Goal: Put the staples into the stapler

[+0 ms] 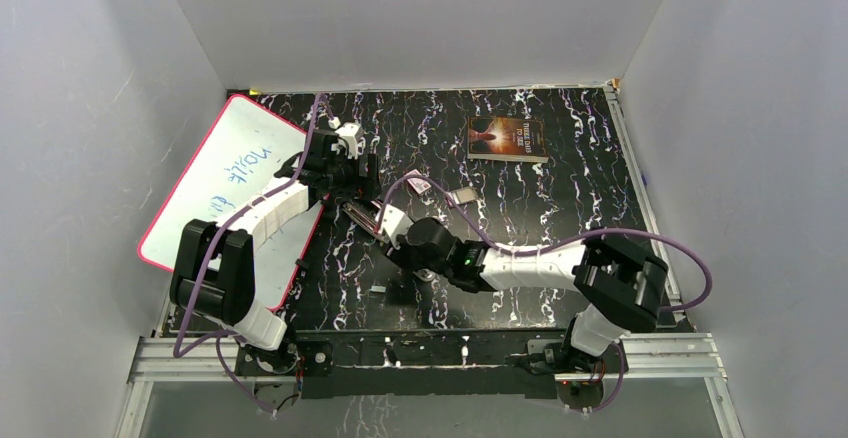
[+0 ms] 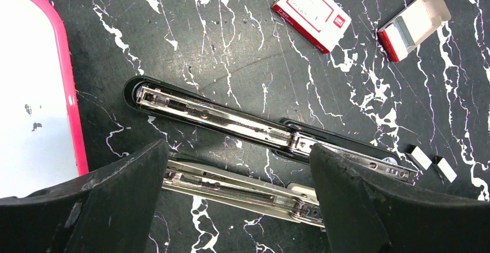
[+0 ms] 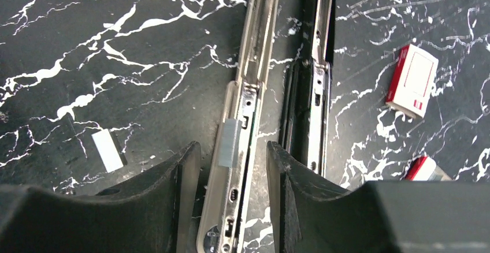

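Two staplers lie opened flat side by side on the black marbled table: a black stapler (image 2: pixel 231 117) (image 3: pixel 316 91) and a grey stapler (image 2: pixel 237 190) (image 3: pixel 242 108). A short silvery strip of staples (image 3: pixel 229 143) rests on the grey stapler's magazine rail, partly over its edge. My right gripper (image 3: pixel 232 147) (image 1: pixel 392 228) straddles that rail, open, fingers clear of the strip. My left gripper (image 2: pixel 238 149) (image 1: pixel 350 173) hangs wide open over the grey stapler's other half, holding nothing. Loose staples lie on the table: one strip (image 3: pixel 108 150), two more (image 2: pixel 420 156) (image 2: pixel 445 169).
A red-and-white staple box (image 2: pixel 312 11) (image 3: pixel 412 81) and its open inner tray (image 2: pixel 413 25) lie beyond the staplers. A pink-rimmed whiteboard (image 1: pixel 225 173) leans at the left, a book (image 1: pixel 507 139) sits at the back. White walls enclose the table.
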{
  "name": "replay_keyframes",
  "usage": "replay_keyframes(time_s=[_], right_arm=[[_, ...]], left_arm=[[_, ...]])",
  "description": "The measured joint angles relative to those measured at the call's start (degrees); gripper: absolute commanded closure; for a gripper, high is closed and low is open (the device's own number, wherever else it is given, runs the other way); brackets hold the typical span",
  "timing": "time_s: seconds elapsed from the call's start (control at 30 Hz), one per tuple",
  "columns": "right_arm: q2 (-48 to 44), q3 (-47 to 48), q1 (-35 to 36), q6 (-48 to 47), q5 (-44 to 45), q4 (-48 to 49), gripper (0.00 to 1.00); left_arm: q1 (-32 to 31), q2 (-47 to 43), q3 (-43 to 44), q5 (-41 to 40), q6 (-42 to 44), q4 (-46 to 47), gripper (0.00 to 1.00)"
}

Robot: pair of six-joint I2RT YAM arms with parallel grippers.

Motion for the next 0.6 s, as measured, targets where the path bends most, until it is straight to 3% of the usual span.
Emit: replay_keyframes(time_s=[0.2, 0.6], right_arm=[[4.46, 5.55, 3.41, -4.37, 3.89, -4.68, 0.45], [9.20, 7.80, 5.33, -7.34, 11.37, -8.94, 0.46]], left_arm=[[0.00, 0.00, 0.00, 0.00, 0.00, 0.00, 0.08], [0.00, 0.00, 0.00, -0.02, 0.00, 0.00, 0.08]])
